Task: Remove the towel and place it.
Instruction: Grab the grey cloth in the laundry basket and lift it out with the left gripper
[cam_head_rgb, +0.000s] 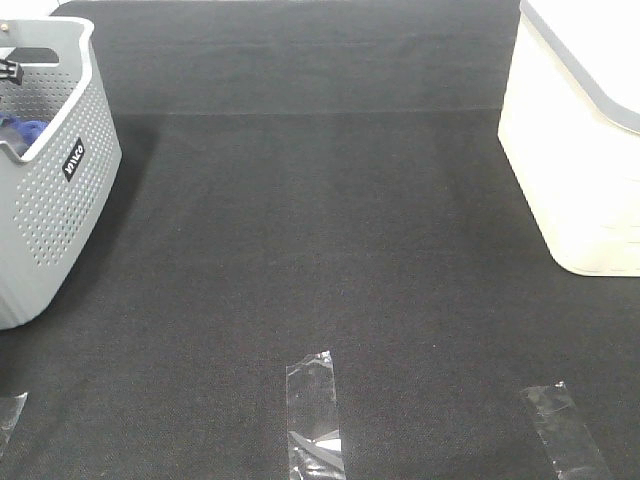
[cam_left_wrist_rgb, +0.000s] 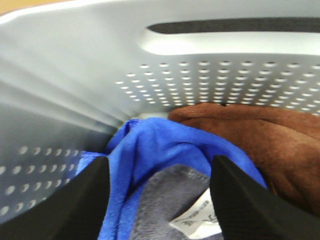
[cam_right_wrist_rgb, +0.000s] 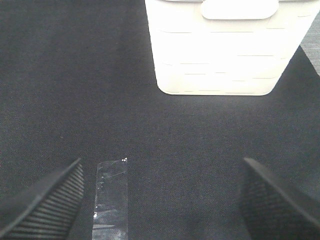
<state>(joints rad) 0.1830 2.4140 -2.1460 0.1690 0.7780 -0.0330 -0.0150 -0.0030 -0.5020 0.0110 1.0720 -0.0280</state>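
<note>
The left gripper (cam_left_wrist_rgb: 159, 172), jaws part open, straddles the grey towel (cam_left_wrist_rgb: 160, 202) inside the grey basket (cam_left_wrist_rgb: 75, 65) — a blue cloth (cam_left_wrist_rgb: 150, 145) bunches just beyond it, with a brown cloth (cam_left_wrist_rgb: 260, 140) alongside. The right gripper (cam_right_wrist_rgb: 161, 172) hangs spread above the table (cam_right_wrist_rgb: 60, 75) near a tape strip (cam_right_wrist_rgb: 111, 195) — the white bin (cam_right_wrist_rgb: 220, 50) stands farther off.

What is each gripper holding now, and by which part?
Nothing is held. The left gripper stands open astride the grey-lavender terry towel in the grey perforated plastic basket; the right gripper is open above the black mat.
</note>
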